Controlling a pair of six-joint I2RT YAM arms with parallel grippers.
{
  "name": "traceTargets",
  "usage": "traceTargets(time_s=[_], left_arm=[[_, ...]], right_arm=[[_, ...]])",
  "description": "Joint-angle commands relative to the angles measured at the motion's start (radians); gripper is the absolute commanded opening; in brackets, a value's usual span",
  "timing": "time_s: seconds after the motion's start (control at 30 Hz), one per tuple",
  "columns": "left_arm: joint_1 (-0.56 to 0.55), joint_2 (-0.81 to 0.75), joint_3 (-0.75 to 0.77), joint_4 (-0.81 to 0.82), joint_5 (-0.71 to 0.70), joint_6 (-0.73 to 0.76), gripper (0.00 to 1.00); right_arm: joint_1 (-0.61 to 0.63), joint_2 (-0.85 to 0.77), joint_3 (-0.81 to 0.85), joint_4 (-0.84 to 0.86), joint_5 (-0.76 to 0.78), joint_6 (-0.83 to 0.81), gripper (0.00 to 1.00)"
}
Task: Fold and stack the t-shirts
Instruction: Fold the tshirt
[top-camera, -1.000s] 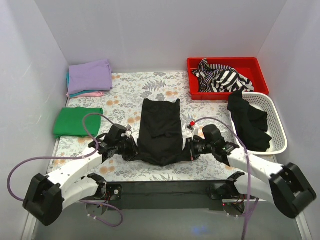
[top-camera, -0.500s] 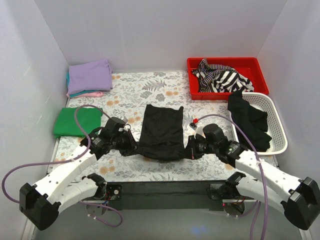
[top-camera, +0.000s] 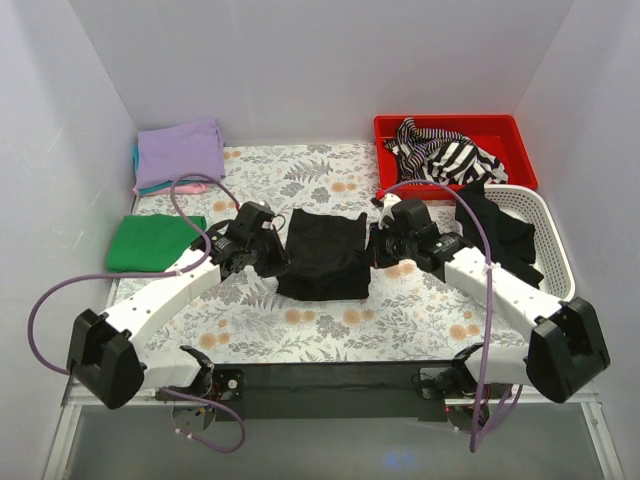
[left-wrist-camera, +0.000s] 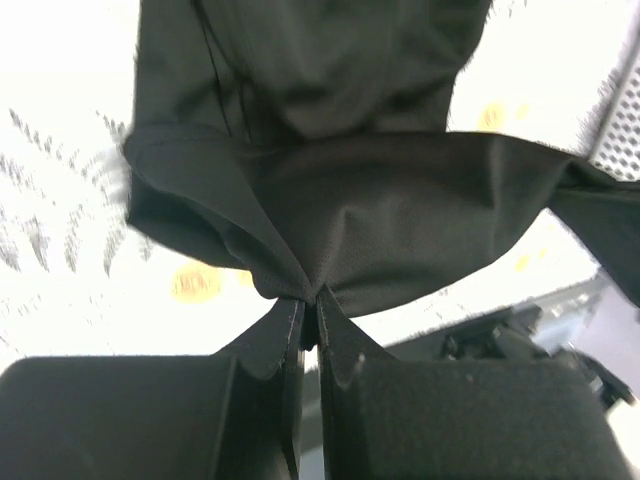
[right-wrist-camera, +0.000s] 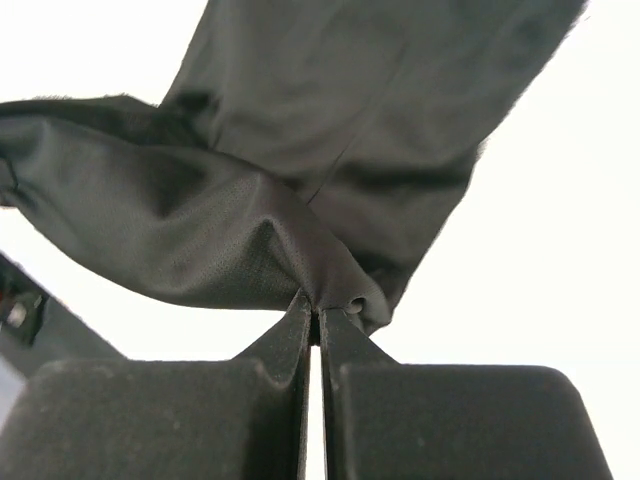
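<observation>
- You have carried the near hem of the black shirt (top-camera: 322, 255) toward 12 o'clock since a second ago. It now lies doubled over at the centre of the floral mat (top-camera: 330, 320).
- Your left gripper (top-camera: 272, 260) is pressed together on a pinch of cloth at the shirt's 9 o'clock edge.
- Your right gripper (top-camera: 376, 250) pinches the 3 o'clock edge the same way, and the cloth stretches between the two.
- A lavender shirt (top-camera: 180, 152) tops a folded pile at 10 o'clock, and a green shirt (top-camera: 152, 243) lies at 9 o'clock.
- A red tray (top-camera: 450, 120) at 1 o'clock holds striped clothes (top-camera: 445, 155). A white basket (top-camera: 555, 260) at 3 o'clock holds dark clothes (top-camera: 495, 235).
</observation>
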Motion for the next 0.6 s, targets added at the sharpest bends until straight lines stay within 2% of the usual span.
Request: traceTargets(time_s=[0.0, 0.33, 0.57], left_arm=[[0.013, 0.062, 0.08, 0.051, -0.074, 0.06, 0.0], [0.166, 0.245, 0.204, 0.172, 0.0, 0.125, 0.0], [0.194, 0.412, 0.288, 0.231, 0.06, 0.16, 0.0]], right_arm=[[-0.044, 0.063, 0.11, 0.012, 0.017, -0.08, 0.01], [-0.125, 0.306, 0.27, 0.018, -0.095, -0.149, 0.01], [-0.164, 0.445, 0.38, 0.022, -0.141, -0.18, 0.01]])
